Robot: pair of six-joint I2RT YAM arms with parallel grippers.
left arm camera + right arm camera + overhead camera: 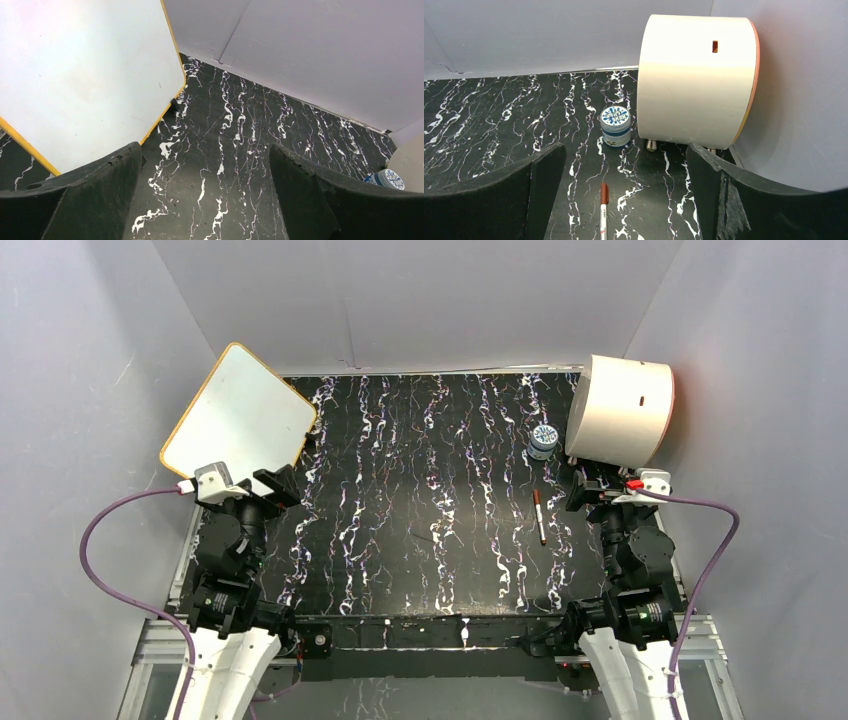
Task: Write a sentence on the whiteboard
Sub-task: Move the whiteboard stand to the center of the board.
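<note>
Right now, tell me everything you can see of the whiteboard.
The whiteboard is a flat white panel with rounded corners and a thin orange-yellow rim. Its face is blank: only faint specks, no writing. It sits at the far left corner, turned diagonally and tilted up, with its low corner at the edge of the mat; what props it is hidden. The open left gripper hovers just before its near edge, apparently not touching.

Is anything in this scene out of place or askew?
The whiteboard sits askew at the far left corner, turned at an angle and seemingly propped against the wall, overhanging the black mat. Its face is blank. Nothing looks spilled or damaged.
</note>
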